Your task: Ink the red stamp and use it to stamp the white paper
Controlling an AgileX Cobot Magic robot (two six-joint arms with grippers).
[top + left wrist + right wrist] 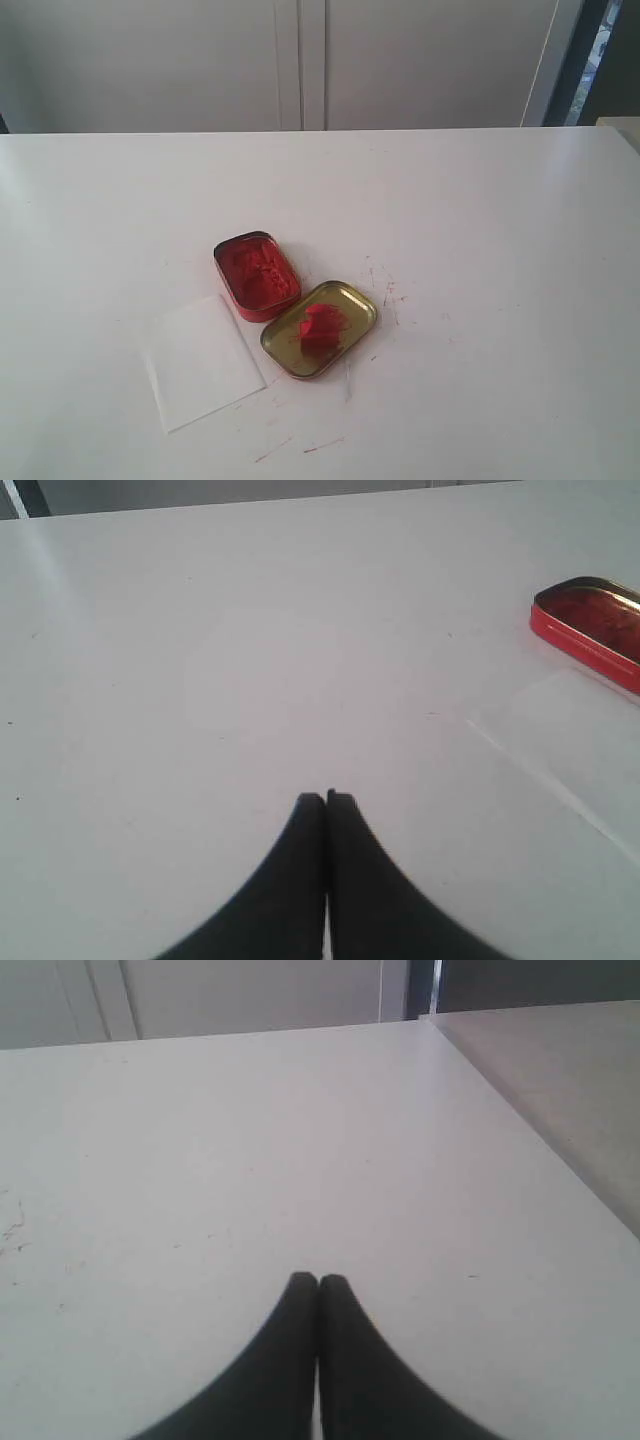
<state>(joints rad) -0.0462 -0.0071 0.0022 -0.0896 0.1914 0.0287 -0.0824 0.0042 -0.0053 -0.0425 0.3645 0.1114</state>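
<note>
The red stamp [320, 325] lies inside the gold lid [355, 298] near the table's middle; its shape is blurred. To the lid's left the white paper [200, 360] lies flat on the table, touching the red ink tin. The paper [570, 740] also shows in the left wrist view, off to one side of my left gripper [326, 798], which is shut with nothing in it over bare table. My right gripper [318, 1280] is shut and empty too, with none of the task's things in its view. Neither gripper shows in the exterior view.
The open red ink tin [256, 274] [590, 630] stands just behind the paper and touches the gold lid. Red ink scuffs [385, 290] mark the white table [480, 220]. The table's edge [530, 1130] shows in the right wrist view. White cabinet doors [310, 60] stand behind.
</note>
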